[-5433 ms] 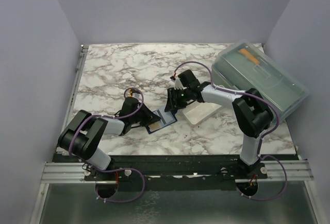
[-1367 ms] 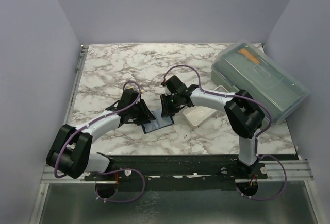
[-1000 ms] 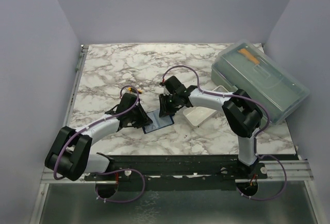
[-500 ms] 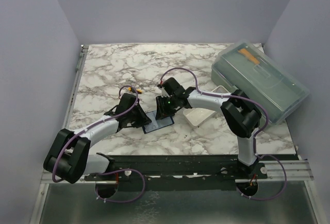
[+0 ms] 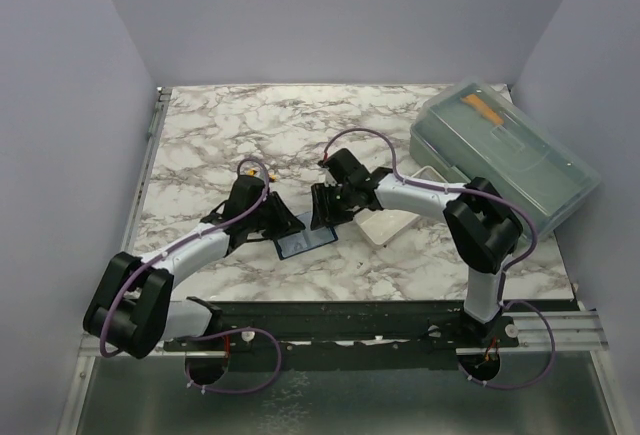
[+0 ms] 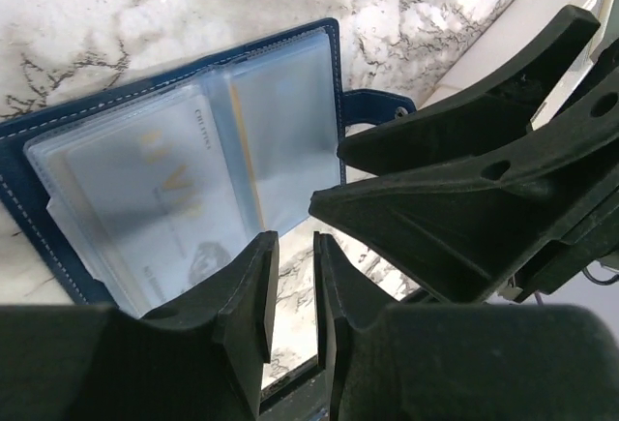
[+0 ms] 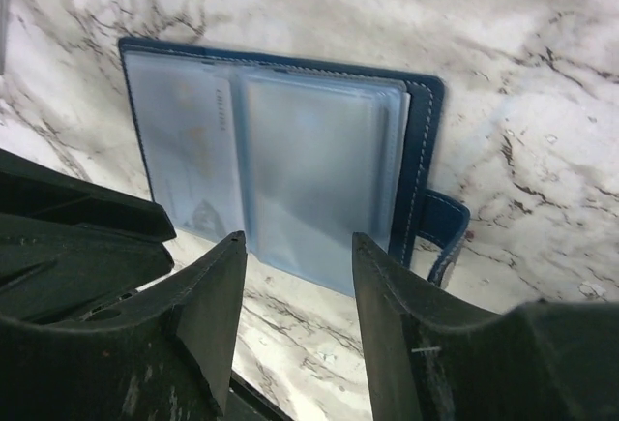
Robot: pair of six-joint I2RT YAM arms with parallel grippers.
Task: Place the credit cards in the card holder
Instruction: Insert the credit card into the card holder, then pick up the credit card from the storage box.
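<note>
Right gripper point(image 7: 297, 247) now wider, empty, over navy folding card holder point(image 7: 426, 131) mid-frame | left gripper point(image 6: 292, 247) narrow, empty | we risk snagging its pale grey card point(image 6: 145, 198) out.

The card holder point(image 5: 305, 243) lies open on the table point(image 5: 260, 125) near its front middle, with the left gripper point(image 5: 283, 223) just left of it and the right gripper point(image 5: 322, 212) just behind. A credit card point(image 6: 145, 198) sits inside one sleeve. The tray point(image 5: 385, 225) lies to the holder's right, with the plastic box point(image 5: 505, 155) further right and behind it, at the table's edge.
</note>
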